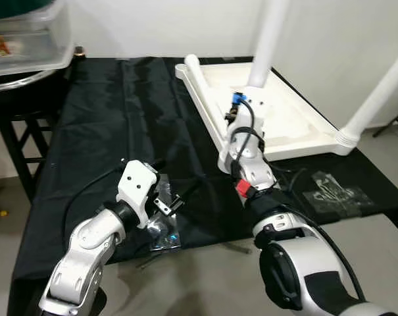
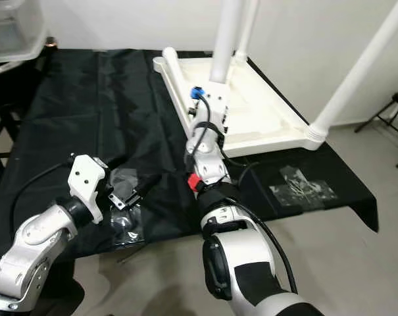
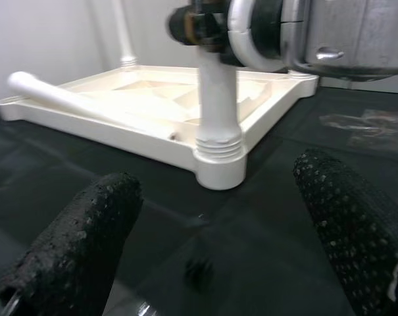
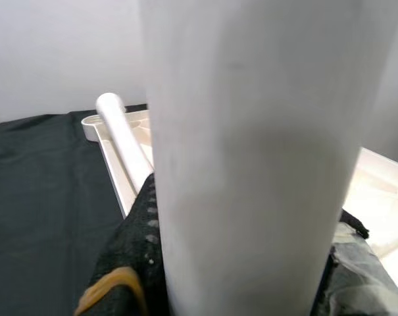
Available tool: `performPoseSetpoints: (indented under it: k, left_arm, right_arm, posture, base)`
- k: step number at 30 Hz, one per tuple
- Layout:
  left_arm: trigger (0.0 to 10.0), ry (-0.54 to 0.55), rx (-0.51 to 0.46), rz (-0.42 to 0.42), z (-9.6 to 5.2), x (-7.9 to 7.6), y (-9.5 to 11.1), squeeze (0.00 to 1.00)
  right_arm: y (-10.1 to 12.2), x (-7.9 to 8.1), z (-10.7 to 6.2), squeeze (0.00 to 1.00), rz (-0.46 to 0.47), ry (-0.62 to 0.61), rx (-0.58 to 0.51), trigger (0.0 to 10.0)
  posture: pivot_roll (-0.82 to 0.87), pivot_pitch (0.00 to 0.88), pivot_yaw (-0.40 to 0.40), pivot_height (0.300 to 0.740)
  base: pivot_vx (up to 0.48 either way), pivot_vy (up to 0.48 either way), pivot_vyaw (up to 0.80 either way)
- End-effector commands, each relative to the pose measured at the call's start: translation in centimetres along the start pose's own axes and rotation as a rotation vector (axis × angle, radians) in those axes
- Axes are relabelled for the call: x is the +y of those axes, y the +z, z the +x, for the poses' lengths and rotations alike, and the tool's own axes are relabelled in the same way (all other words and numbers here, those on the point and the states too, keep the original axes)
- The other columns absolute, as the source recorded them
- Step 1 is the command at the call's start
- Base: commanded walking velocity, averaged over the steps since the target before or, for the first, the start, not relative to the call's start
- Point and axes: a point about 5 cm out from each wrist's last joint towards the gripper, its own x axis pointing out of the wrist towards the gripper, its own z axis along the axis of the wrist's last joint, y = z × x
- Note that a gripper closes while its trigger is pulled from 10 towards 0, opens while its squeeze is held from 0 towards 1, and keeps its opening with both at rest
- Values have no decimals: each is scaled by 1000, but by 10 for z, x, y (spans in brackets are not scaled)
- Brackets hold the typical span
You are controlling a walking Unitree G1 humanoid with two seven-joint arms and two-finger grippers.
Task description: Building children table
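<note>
A white children's table [image 1: 297, 125] lies upside down on a black cloth. Its near-corner leg [image 1: 268, 39] stands upright, and my right gripper [image 1: 250, 99] is shut around the leg well above its base. In the right wrist view that leg [image 4: 251, 164] stands between the black fingers [image 4: 136, 250]. A loose leg [image 1: 205, 92] lies along the tabletop's left edge. Another leg [image 1: 383, 85] stands at the right corner. My left gripper [image 1: 169, 201] hovers open well above a clear bag of hardware [image 1: 162, 230] near the front edge. Its fingers [image 3: 87, 243] are spread wide with nothing between them.
A clear plastic bin [image 1: 27, 39] rests on a dark stand at the far left. An empty plastic wrapper [image 1: 330, 187] lies on the cloth at the right. The cloth's front edge [image 1: 205, 247] runs just past the hardware bag, with grey floor beyond.
</note>
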Motion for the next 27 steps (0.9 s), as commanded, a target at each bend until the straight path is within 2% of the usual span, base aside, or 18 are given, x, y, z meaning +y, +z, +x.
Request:
performPoseSetpoints:
  k: [1, 5, 6, 7, 9, 12, 13, 14, 16, 18, 19, 21, 22, 24, 27]
  left_arm:
    - [10000, -8, 10, -7, 1, -2, -3, 0]
    - [10000, -8, 5, -10, 2, -3, -3, 0]
    - [10000, -10, 2, -15, 3, -4, -2, 0]
    - [10000, -12, 3, -15, 2, -5, -3, 0]
    - [10000, -13, 4, -14, 2, -6, -3, 0]
    - [10000, -10, 4, -13, 2, -5, -3, 0]
    - [10000, -10, 4, -13, 2, -5, -3, 0]
    - [10000, -8, 3, -12, 2, -5, -3, 0]
    - [10000, -8, 3, -12, 2, -5, -3, 0]
    - [10000, -6, 4, -11, 2, -4, -3, 0]
    - [10000, -6, 4, -11, 2, -4, -3, 0]
    - [10000, -8, 5, -9, 2, -4, -3, 0]
    - [10000, -8, 5, -9, 2, -4, -3, 0]
    - [10000, -8, 5, -9, 1, -4, -3, 0]
    - [10000, -8, 5, -9, 1, -4, -3, 0]
  right_arm:
    - [6, -3, 1, 1000, -8, 3, -45, 10000]
    - [11, -11, 2, 1000, -56, -7, -98, 10000]
    - [14, -20, 4, 761, -84, 16, -135, 10000]
    - [14, -24, 5, 0, -86, 40, -139, 10000]
    - [14, -25, 4, 0, -88, 53, -141, 10000]
    - [5, -19, 2, 0, -37, 395, -88, 10000]
    - [5, -19, 2, 0, -37, 395, -88, 10000]
    - [-4, -20, 0, 0, -48, 509, -35, 10000]
    - [-4, -20, 0, 0, -48, 509, -35, 10000]
    - [-21, -27, -9, 0, -83, 788, 89, 10000]
    - [-21, -27, -9, 0, -83, 788, 89, 10000]
    - [-23, -39, -13, 0, -119, 985, 132, 10000]
    - [-23, -39, -13, 0, -119, 985, 132, 10000]
    - [-19, -46, -13, 0, -116, 1086, 152, 10000]
    - [-17, -48, -13, 0, -104, 1122, 164, 10000]
  posture:
    - [82, 131, -80, 740]
    - [78, 129, -81, 740]
    - [79, 129, -83, 740]
    - [79, 129, -83, 740]
    - [79, 129, -83, 740]
    - [80, 129, -82, 740]
    - [80, 129, -82, 740]
    - [77, 128, -82, 740]
    - [77, 128, -82, 740]
    - [79, 122, -82, 740]
    - [79, 122, -82, 740]
    - [79, 122, -82, 740]
    - [79, 122, -82, 740]
    - [84, 117, -81, 740]
    - [84, 117, -81, 740]
  base:
    - [0, 0, 0]
    - [0, 0, 0]
    - [0, 0, 0]
    - [0, 0, 0]
    - [0, 0, 0]
    - [0, 0, 0]
    - [0, 0, 0]
    - [0, 0, 0]
    - [0, 0, 0]
    - [0, 0, 0]
    - [0, 0, 0]
    - [0, 0, 0]
    - [0, 0, 0]
    - [0, 0, 0]
    - [0, 0, 0]
